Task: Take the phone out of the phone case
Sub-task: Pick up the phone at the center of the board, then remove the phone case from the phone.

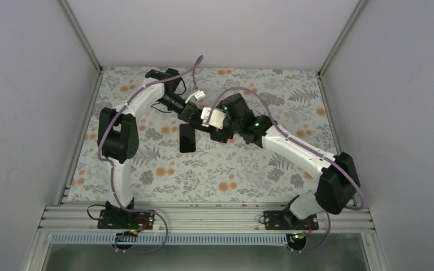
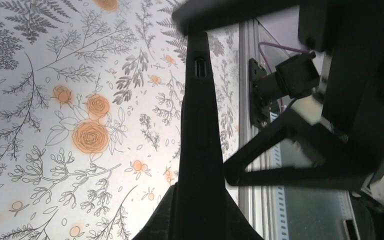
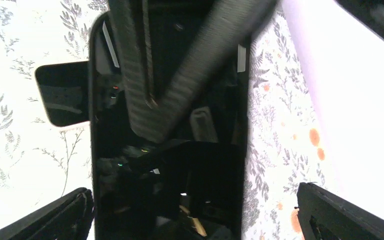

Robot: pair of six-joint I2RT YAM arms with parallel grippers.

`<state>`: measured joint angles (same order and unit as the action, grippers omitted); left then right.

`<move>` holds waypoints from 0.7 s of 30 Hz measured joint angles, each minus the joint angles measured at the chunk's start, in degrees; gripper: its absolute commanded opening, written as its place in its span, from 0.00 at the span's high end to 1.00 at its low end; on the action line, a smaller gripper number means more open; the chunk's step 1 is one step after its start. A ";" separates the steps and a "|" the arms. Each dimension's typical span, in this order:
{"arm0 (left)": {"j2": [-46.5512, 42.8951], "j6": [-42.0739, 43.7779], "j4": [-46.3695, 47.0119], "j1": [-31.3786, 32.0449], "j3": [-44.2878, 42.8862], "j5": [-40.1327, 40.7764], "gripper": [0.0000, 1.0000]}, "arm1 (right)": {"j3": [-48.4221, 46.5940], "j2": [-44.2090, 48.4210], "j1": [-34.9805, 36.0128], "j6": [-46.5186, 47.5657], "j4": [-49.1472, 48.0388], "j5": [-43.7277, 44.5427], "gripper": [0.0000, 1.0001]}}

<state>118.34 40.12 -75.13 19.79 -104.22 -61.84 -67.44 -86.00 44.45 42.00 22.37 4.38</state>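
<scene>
Check that the left gripper (image 2: pixel 200 205) is clenched on a thin dark slab (image 3: pixel 170 165), held above the table (image 1: pixel 231 175) far of centre. The right gripper (image 3: pixel 197 217) is released: its fingers stand wide of that slab on both sides, touching nothing. A second black slab (image 1: pixel 187 139) lies flat on the table, just left of and nearer than the grippers. Treat the phone and case as probably separated. You cannot tell which piece is which. Left to do: verify, then set down the held piece.

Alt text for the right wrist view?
A glossy black phone fills the centre between the right gripper's open fingers, the left gripper's finger crossing its top. Left of it, another dark slab lies on the floral cloth.
</scene>
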 measured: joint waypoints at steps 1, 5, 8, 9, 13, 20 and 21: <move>-0.11 0.83 -0.42 -0.02 0.11 0.09 0.98 | 0.00 0.83 -0.87 -0.07 0.76 -1.36 0.00; -2.51 4.24 -0.98 0.11 2.93 1.92 0.98 | -0.59 4.48 -8.85 -0.04 6.36 -10.64 0.00; -6.78 7.69 -1.31 0.22 6.38 4.26 0.98 | -2.86 5.35 -16.85 0.76 12.33 -19.10 0.00; -8.20 8.55 -1.46 0.26 7.26 4.92 0.98 | -3.58 5.16 -18.64 1.25 14.10 -21.49 0.00; -15.61 11.10 -1.25 0.61 10.29 7.98 0.98 | -6.01 3.17 -22.84 3.37 21.42 -31.41 0.00; -23.37 10.58 4.50 1.27 14.58 11.23 0.98 | -8.28 -0.39 -22.77 4.11 27.47 -43.08 0.00; -23.54 10.34 5.18 1.46 14.95 11.61 0.98 | -8.83 -0.85 -22.77 4.11 27.74 -44.09 0.00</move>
<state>94.80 50.46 -69.95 21.26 -89.27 -50.24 -76.27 -86.85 21.67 46.11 50.11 -39.70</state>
